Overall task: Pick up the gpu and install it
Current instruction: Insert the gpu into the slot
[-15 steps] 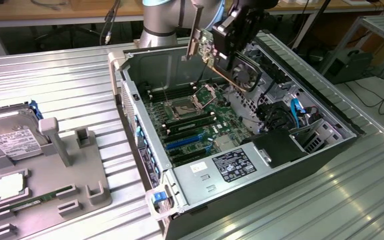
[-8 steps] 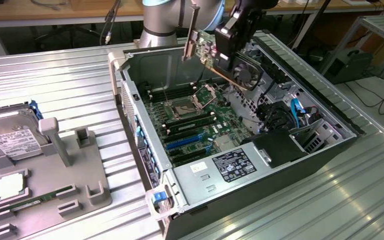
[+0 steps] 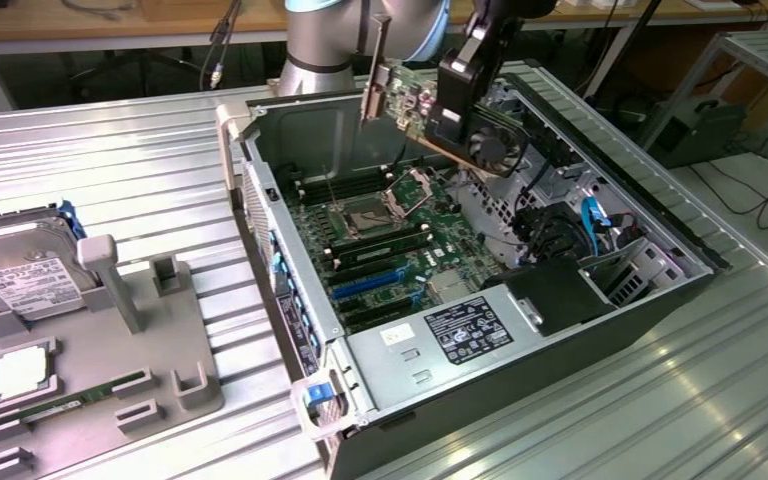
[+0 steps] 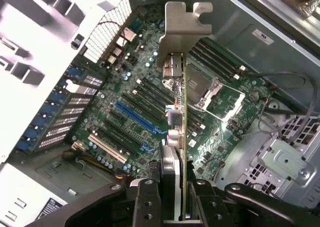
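Gripping gpu [image 4: 176, 87] edge-on | pincer [image 4: 174, 192] clamped on it | held above motherboard [image 3: 384, 250] in open case [image 3: 267, 230]

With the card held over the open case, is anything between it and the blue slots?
Nothing visible: the claw holds the dark flat silver-bracketed graphics card above the green motherboard, its long blue slots uncovered.

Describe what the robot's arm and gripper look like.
The arm is a thick, rounded silver-grey tube with a pale blue-grey joint cover. The gripper is black and blocky, with a boxy body. Seen close up in the wrist view, its fingers are matte black bars dotted with small round screw heads. No markings are readable on either.
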{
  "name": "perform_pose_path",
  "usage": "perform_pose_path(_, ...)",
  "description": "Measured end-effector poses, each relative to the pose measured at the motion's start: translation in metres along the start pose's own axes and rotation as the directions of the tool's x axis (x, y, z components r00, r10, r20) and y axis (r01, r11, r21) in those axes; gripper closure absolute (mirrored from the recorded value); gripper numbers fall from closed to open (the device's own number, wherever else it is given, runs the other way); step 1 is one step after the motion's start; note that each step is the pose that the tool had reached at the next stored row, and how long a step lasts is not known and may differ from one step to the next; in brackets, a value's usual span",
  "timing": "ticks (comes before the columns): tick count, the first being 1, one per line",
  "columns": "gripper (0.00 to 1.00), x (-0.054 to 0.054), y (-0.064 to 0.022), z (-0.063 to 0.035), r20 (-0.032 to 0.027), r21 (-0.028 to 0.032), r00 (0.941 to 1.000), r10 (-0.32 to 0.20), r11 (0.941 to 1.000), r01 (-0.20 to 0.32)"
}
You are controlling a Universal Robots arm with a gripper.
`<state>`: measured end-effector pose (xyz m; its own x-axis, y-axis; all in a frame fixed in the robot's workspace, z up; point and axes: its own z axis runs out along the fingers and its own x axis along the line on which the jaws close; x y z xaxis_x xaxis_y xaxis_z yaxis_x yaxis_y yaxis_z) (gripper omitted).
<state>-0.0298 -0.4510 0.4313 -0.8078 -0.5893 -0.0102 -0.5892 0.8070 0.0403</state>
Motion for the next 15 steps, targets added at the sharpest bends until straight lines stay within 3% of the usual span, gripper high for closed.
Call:
perform_pose_path(7,0.72,0.0001,0.0001,0.0,-0.0035,-0.0011,0.996,-0.089,0.996,0.089)
perform_pose_path(10,0.72,0.0002,0.0,-0.0001,-0.0055,-0.0017,0.9906,-0.136,0.9906,0.136)
perform_pose_path(12,0.72,0.0004,0.0001,0.0,-0.0073,-0.0025,0.9831,-0.183,0.9832,0.183)
perform_pose_path(15,0.72,0.0005,0.0001,0.0,-0.0084,-0.0031,0.9765,-0.216,0.9765,0.216)
